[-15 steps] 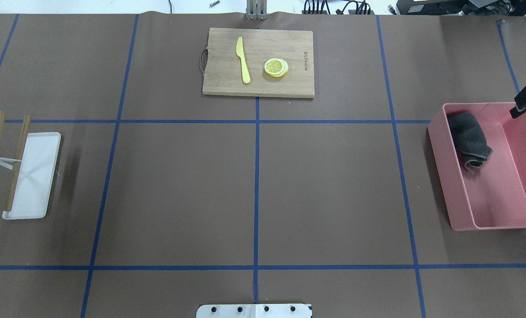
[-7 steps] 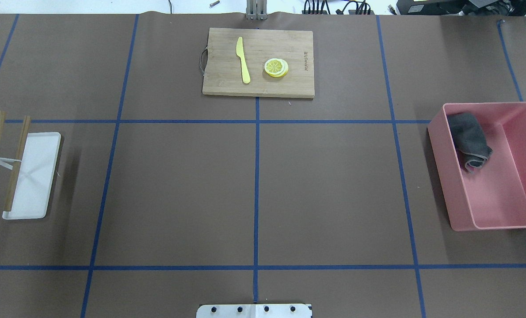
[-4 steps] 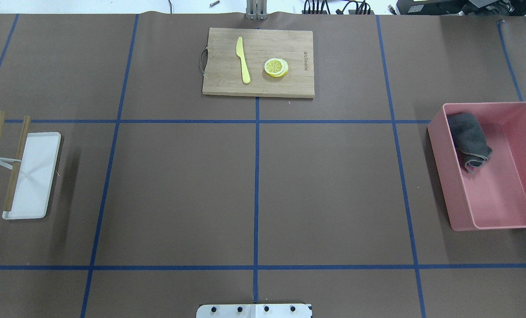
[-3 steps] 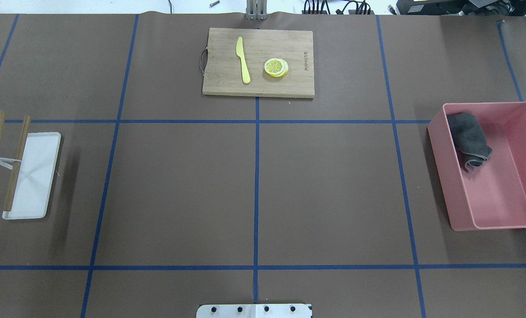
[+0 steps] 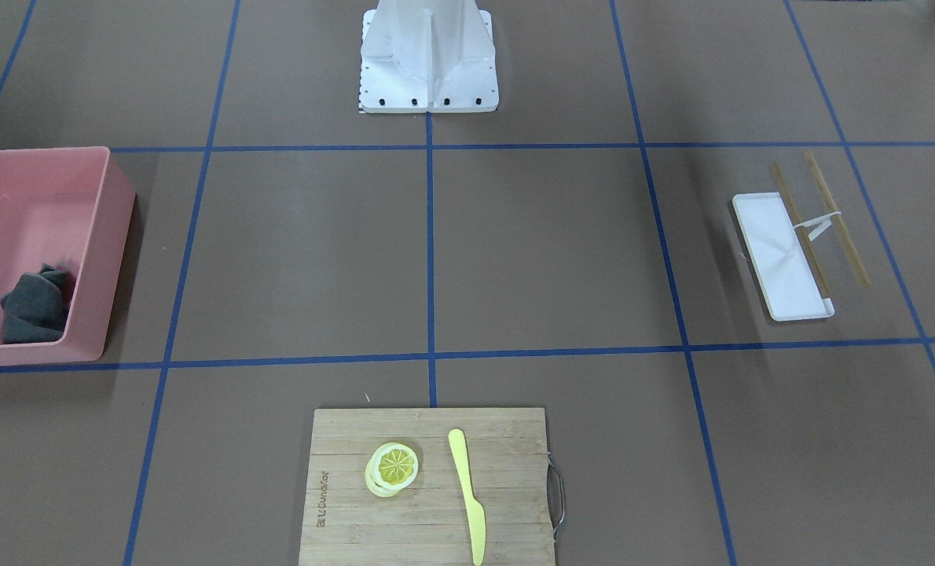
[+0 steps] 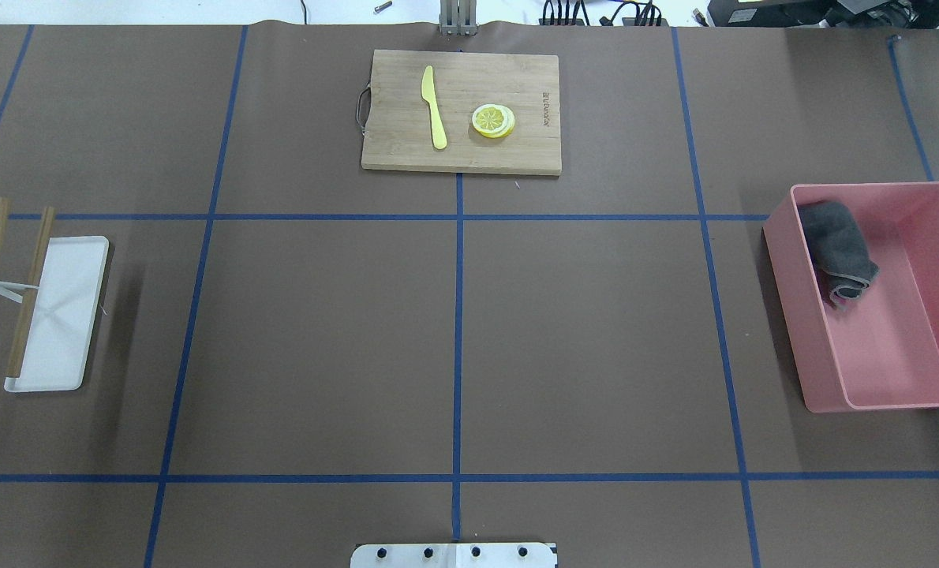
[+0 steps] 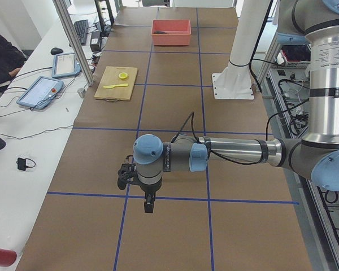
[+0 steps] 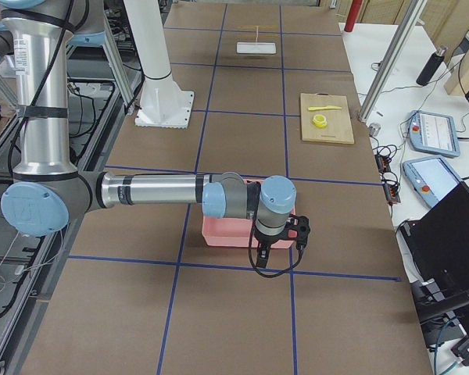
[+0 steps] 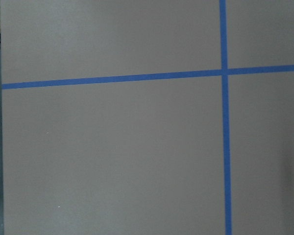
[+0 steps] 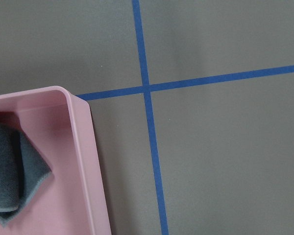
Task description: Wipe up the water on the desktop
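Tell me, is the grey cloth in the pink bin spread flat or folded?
Folded. The grey cloth lies as a compact roll beside one wall of the pink bin, layered edges showing at one end.

A bamboo cutting board (image 6: 406,154) carries a yellow knife (image 6: 434,106) beside stacked lemon slices (image 6: 492,121), a white tray (image 6: 67,331) has two banded wooden sticks (image 6: 31,288) along one long edge, and a pink bin (image 6: 793,315) holds a crumpled grey cloth (image 6: 836,248).

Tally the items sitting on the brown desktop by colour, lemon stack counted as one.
Yellow: 2, plastic knife, lemon slice stack
Pink: 1, plastic bin
Grey: 1, folded cloth
White: 1, rectangular tray
Wood: 3, bamboo cutting board, two sticks
Total: 8
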You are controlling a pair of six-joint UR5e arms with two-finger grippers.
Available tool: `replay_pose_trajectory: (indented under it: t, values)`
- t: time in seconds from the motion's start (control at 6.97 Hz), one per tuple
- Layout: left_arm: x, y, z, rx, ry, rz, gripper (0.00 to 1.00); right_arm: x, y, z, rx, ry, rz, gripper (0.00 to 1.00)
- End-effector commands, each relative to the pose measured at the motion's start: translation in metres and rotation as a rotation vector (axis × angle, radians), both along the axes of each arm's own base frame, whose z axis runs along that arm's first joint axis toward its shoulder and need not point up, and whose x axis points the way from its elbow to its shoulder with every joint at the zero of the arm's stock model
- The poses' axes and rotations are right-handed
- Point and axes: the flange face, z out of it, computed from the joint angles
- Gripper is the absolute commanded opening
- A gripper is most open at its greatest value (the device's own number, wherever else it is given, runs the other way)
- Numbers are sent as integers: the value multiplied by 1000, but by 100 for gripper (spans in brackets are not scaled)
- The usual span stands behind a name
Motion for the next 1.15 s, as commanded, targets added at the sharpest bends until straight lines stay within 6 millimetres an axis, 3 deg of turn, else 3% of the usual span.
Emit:
replay_pose_trajectory:
  t: [0.0,0.57,1.0]
  values:
    - [2,-4,-4,10,17,-25,98,0,-3,3,-2,4,0,100]
    - [3,-3,0,-5,20,-34,98,2,-3,2,0,10,3,100]
    - [3,-4,-2,-11,20,-44,98,2,-11,-22,40,12,8,100]
